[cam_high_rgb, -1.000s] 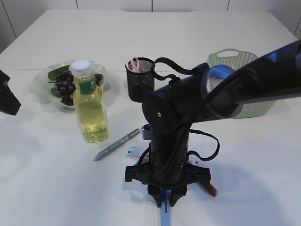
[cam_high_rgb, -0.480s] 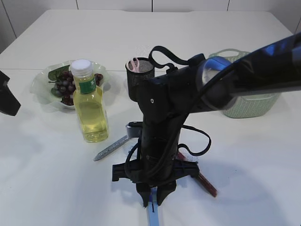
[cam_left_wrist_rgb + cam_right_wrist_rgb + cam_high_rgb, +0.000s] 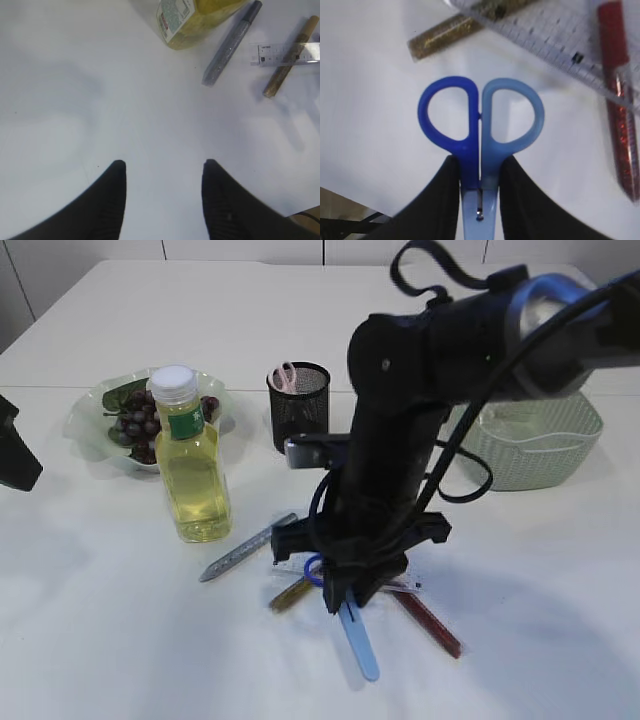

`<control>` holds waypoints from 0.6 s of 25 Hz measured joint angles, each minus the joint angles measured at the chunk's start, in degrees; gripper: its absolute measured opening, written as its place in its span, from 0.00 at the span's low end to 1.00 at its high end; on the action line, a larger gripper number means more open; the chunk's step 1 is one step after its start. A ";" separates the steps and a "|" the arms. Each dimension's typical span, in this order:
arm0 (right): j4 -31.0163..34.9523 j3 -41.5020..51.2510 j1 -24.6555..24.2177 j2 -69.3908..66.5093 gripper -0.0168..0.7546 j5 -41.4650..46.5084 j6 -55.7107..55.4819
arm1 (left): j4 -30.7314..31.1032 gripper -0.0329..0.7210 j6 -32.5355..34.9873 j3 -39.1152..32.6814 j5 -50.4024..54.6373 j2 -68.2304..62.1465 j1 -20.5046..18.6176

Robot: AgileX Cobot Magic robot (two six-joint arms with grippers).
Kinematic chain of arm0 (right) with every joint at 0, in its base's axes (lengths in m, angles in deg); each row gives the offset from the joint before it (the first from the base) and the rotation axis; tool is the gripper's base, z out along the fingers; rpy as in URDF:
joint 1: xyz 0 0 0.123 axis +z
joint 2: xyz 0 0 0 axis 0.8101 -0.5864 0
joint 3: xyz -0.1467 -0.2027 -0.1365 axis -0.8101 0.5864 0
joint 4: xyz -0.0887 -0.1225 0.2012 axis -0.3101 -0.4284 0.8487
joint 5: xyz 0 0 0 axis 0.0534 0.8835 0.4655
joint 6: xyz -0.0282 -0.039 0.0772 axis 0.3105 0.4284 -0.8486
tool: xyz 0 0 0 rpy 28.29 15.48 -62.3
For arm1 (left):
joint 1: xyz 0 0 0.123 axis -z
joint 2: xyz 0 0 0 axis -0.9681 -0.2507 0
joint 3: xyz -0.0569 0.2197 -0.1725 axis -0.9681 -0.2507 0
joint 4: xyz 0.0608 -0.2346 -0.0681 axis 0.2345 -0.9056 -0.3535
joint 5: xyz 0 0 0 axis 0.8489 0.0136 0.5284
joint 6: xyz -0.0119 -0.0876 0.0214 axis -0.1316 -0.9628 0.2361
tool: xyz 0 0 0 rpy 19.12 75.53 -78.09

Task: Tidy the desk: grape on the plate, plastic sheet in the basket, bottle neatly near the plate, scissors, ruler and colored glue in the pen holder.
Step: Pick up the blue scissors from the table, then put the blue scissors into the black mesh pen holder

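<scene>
On the white table [image 3: 90,640], our right gripper [image 3: 479,172] pinches blue scissors [image 3: 480,120]; our left gripper [image 3: 162,192] hangs spread above bare surface.

A: Any print on the clear plastic bottle of yellow liquid [image 3: 192,472]?

B: A green label [image 3: 186,424] wraps its neck in the exterior view, but the characters are too small to read. The left wrist view shows a white panel of fine print [image 3: 174,13] on its side, also illegible.

A: And the transparent plastic ruler [image 3: 285,54]?

B: Graduation marks and tiny numerals run along its edge, too small to make out. The right wrist view shows the same ticks and two dark square marks [image 3: 577,58], nothing legible.

A: Anything else?

B: No readable words or brands.
</scene>
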 joint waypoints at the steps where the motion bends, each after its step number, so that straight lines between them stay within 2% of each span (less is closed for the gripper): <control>1: 0.99 -0.58 -1.46 0.11 0.28 0.22 2.48 | 0.00 0.52 0.00 0.00 0.00 0.00 0.00; 7: 13.53 -6.67 -11.16 0.21 0.28 0.50 19.78 | -0.09 0.52 0.00 0.00 0.67 0.00 0.00; 15: 38.96 -12.45 -22.67 0.21 0.28 -7.73 46.85 | -0.09 0.52 0.00 0.00 2.43 0.00 0.00</control>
